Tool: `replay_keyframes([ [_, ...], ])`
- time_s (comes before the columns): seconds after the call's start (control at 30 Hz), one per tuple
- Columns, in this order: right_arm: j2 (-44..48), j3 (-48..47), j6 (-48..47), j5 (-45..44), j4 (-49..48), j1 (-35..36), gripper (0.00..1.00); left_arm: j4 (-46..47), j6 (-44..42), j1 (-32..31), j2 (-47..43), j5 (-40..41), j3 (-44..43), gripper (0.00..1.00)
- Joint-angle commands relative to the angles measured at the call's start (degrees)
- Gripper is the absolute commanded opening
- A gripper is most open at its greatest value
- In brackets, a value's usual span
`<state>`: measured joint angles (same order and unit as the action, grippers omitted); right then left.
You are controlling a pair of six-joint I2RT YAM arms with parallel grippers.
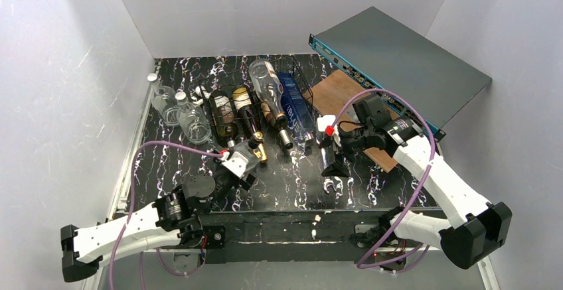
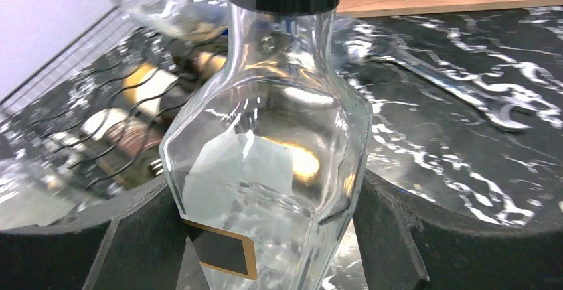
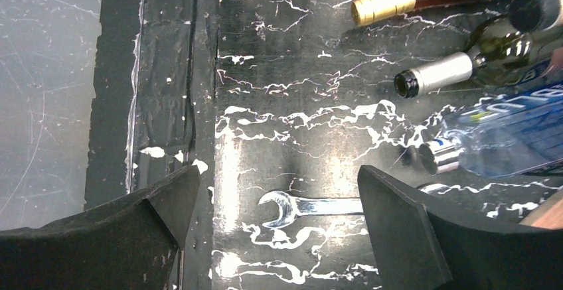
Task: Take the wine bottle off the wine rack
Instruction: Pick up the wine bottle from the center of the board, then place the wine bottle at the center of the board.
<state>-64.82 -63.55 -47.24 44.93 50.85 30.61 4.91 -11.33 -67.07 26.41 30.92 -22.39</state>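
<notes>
Clamping the bottle (image 2: 279, 104) mid-body, left gripper (image 2: 264, 194) had its capped neck pointing away from the wrist. Right gripper (image 3: 277, 174) hung spread above a wrench (image 3: 312, 207).

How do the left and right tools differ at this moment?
The left tool grips a clear glass bottle between its fingers; the right tool is open and holds nothing. The left tool sits beside the wine rack; the right tool hangs above a wrench. Both have black fingers.

1 wrench (image 3: 312, 207) lies on the marbled table (image 1: 372, 184) near a wooden board (image 1: 338, 94).
</notes>
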Motion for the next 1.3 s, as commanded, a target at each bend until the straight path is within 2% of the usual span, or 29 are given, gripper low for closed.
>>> replay_keyframes([
  [0.0,1.2,2.8,2.2,1.2,-5.9,-1.2,0.98,1.4,-2.1,0.4,-3.6,16.9,-5.6,0.0],
  [0.13,1.3,4.9,2.8,2.8,-7.8,-2.7,0.98,-1.0,-2.6,0.9,-6.9,26.0,-7.2,0.0],
  [0.33,0.2,7.1,3.2,6.2,-10.0,-5.4,0.98,-0.2,-5.6,6.3,-6.8,27.1,-7.6,0.0],
  [0.53,0.1,7.9,3.1,6.8,-10.7,-6.2,0.99,-2.1,1.9,23.9,0.0,18.3,-9.3,0.0],
  [0.8,0.3,9.1,2.6,7.9,-11.3,-6.4,0.98,2.9,10.7,41.3,-0.7,15.9,-5.2,0.0],
  [1.0,0.5,10.4,2.5,8.8,-11.7,-6.4,0.98,19.2,16.0,58.3,-0.4,6.0,2.6,0.0],
  [1.07,0.4,11.0,2.5,8.9,-11.9,-6.4,0.98,22.2,18.8,63.5,1.7,2.4,3.3,0.0],
  [1.17,0.4,11.3,2.4,8.8,-12.1,-6.4,0.98,27.6,20.7,70.0,5.8,-2.4,4.0,0.0],
  [1.27,0.3,11.4,2.4,8.8,-12.2,-6.4,0.98,33.5,19.8,73.7,10.1,-5.9,4.1,0.0],
])
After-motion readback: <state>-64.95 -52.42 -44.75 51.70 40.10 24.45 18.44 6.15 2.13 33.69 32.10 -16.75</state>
